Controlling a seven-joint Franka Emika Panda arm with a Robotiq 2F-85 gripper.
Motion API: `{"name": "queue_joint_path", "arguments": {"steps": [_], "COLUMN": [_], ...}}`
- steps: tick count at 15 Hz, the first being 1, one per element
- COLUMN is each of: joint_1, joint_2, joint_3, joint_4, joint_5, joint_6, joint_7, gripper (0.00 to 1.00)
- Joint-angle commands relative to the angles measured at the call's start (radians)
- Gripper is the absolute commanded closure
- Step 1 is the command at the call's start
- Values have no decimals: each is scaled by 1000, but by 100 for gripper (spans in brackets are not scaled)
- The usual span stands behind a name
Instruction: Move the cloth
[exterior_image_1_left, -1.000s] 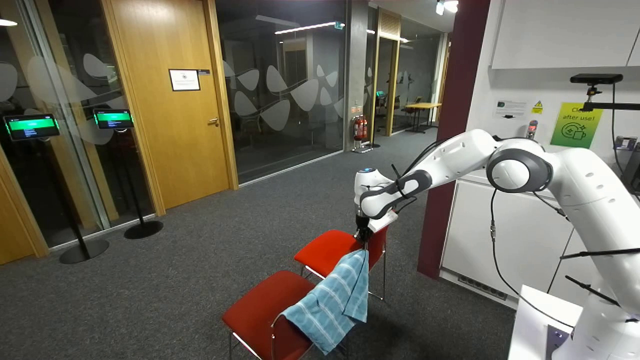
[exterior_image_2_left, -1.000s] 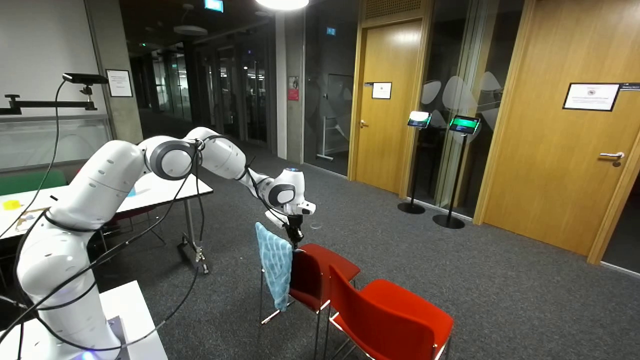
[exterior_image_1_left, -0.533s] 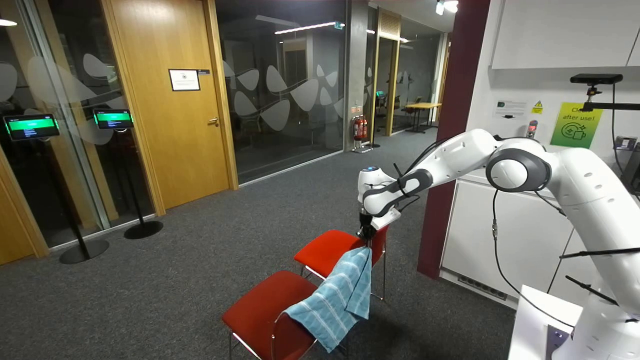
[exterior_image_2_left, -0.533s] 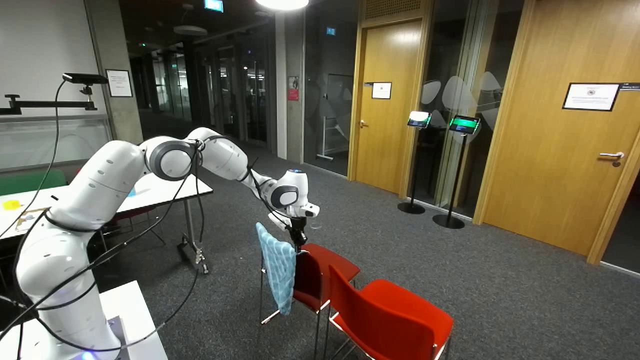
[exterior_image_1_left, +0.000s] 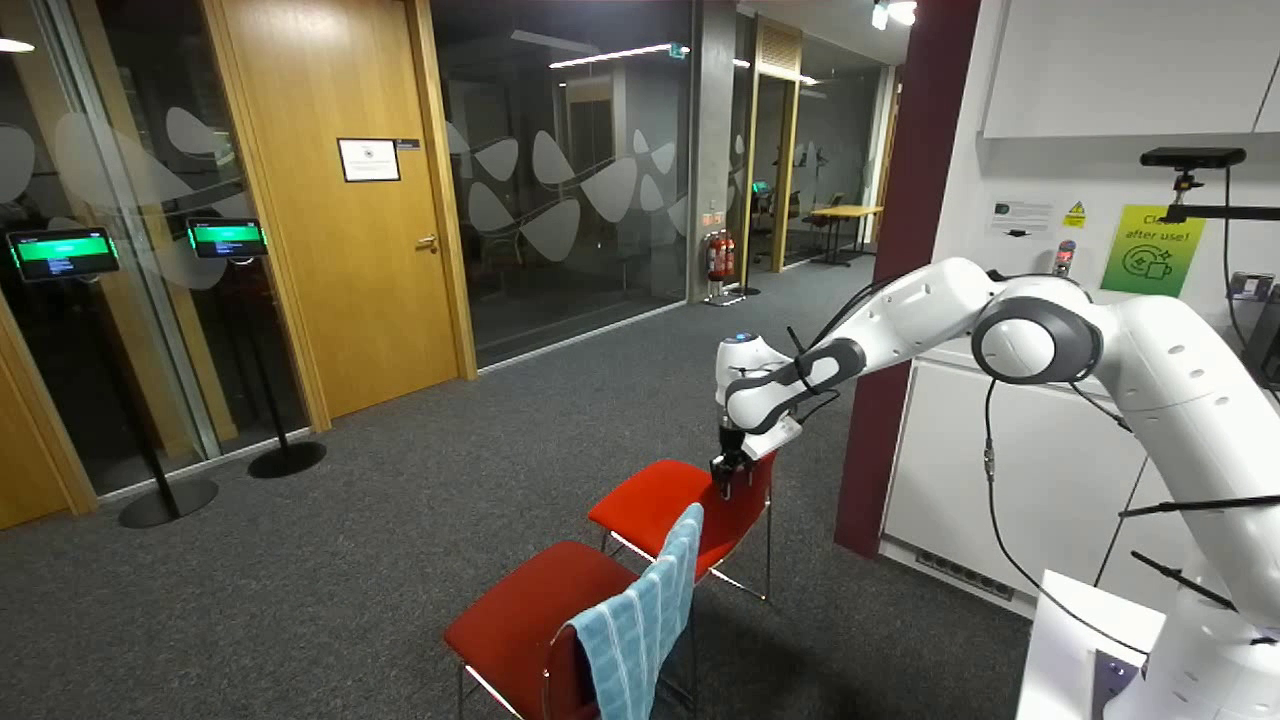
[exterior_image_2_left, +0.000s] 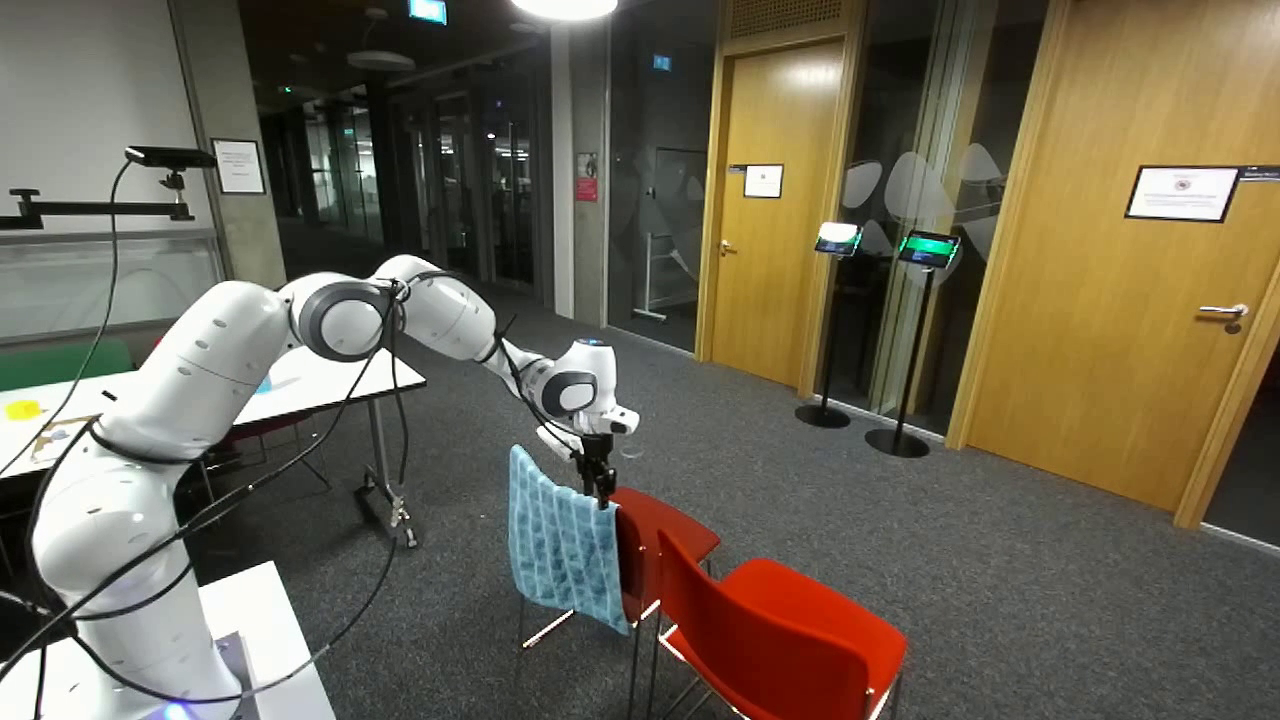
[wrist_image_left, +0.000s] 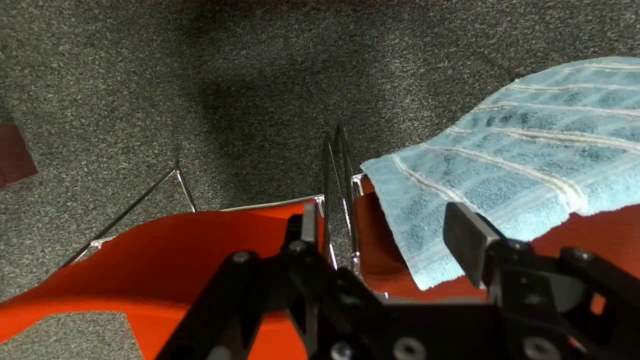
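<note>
Draped over the backrest of the nearer red chair (exterior_image_1_left: 540, 615) in an exterior view, the light blue striped cloth (exterior_image_1_left: 640, 625) hangs down the chair's back side. In an exterior view the same cloth (exterior_image_2_left: 565, 550) spreads broadly across that backrest, its right edge just under the gripper (exterior_image_2_left: 598, 495). My gripper (exterior_image_1_left: 738, 488) stands open above the gap beside the chair. Seen from the wrist, the open gripper (wrist_image_left: 387, 230) holds nothing. Its right finger pad (wrist_image_left: 462, 240) overlaps the cloth (wrist_image_left: 525, 150) in the picture; whether they touch I cannot tell.
A brighter red chair (exterior_image_2_left: 770, 640) stands close beside, its backrest (wrist_image_left: 200, 250) under the left finger in the wrist view. Thin metal chair legs (wrist_image_left: 350, 200) run between the chairs. A white table (exterior_image_2_left: 330, 375) stands behind the arm. Two tablet stands (exterior_image_1_left: 265, 400) are farther off.
The gripper moved slightly, then opened and let go of the cloth. The cloth's raised corner dropped, and the cloth now hangs flatter and lower on the chair's backrest.
</note>
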Motion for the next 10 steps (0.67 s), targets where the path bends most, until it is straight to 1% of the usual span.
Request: {"name": "queue_joint_path", "arguments": {"steps": [1,4,6,8,10], "joint_1": [2,10,19,29,41], "joint_2": [-15,-25,-48,-83,-128], "joint_3": [0,5,11,15,19], "joint_4": [-9,-23,-53,-97,-160], "joint_5": [11,13,10,5,-1], "joint_6": [9,20,42,88,164], "joint_7": [11,15,15,12,7], "gripper": [1,0,0,0,0]}}
